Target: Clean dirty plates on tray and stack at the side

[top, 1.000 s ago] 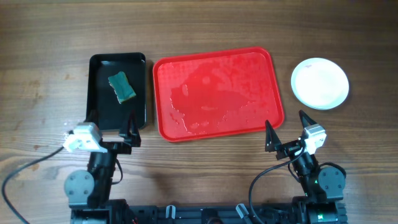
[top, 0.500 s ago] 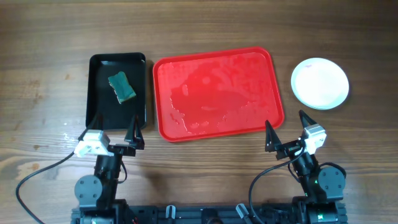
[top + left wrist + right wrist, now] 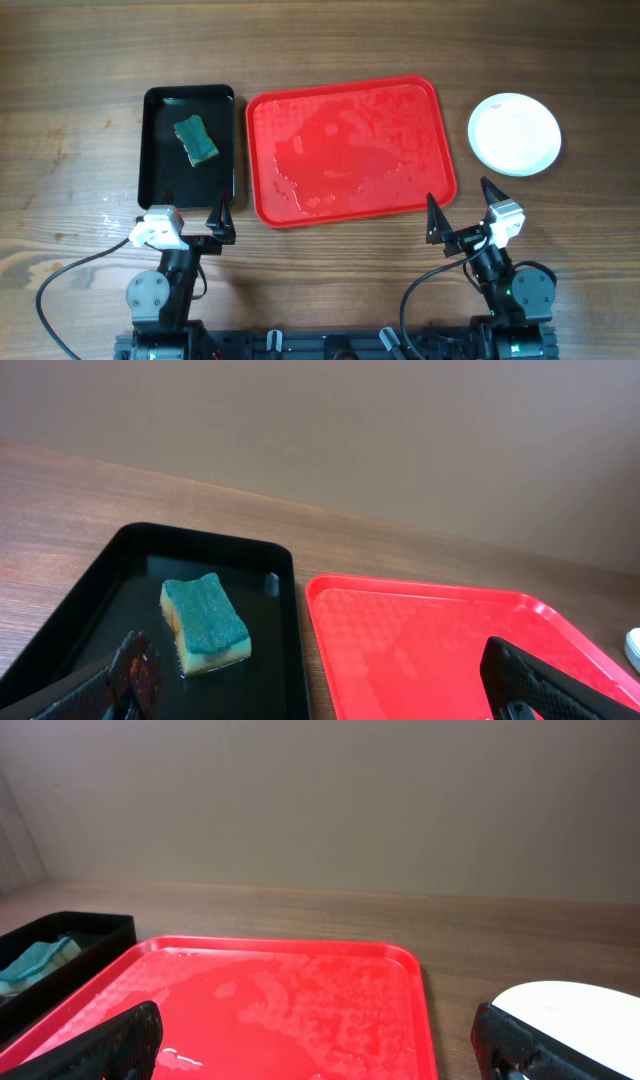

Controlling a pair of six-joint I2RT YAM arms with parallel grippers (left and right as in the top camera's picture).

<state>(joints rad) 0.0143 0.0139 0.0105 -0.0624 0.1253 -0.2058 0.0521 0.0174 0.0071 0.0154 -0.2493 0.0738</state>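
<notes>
Brown wooden surface, plank grain, with a plain beige wall behind it in both wrist views. At centre lies the large bright red rectangular plastic tray. It carries no plates, only a film of water and scattered droplets. Just left of it, across a narrow gap, sits a small black rectangular tray holding a green-topped yellow sponge, which lies flat towards the far end. To the right of the red tray, apart from it on bare wood, rests a round shallow white plate. No dark streak shows on its upper face. Whether other plates lie beneath it cannot be told from above, and the right wrist view catches its far edge and much of its upper face.

The left pincer hangs at the near edge of the black tray, jaws spread fully wide, nothing between them. The right pincer hangs off the red tray's near right corner, likewise at its widest and empty.

Judgement: cleaning and stacking appear done, since nothing dirty lies on the red tray and the sponge is set down. Both arms sit in a parked pose. The next move, if any, calls for no grasp, only a check that the pile at the side sits square.
</notes>
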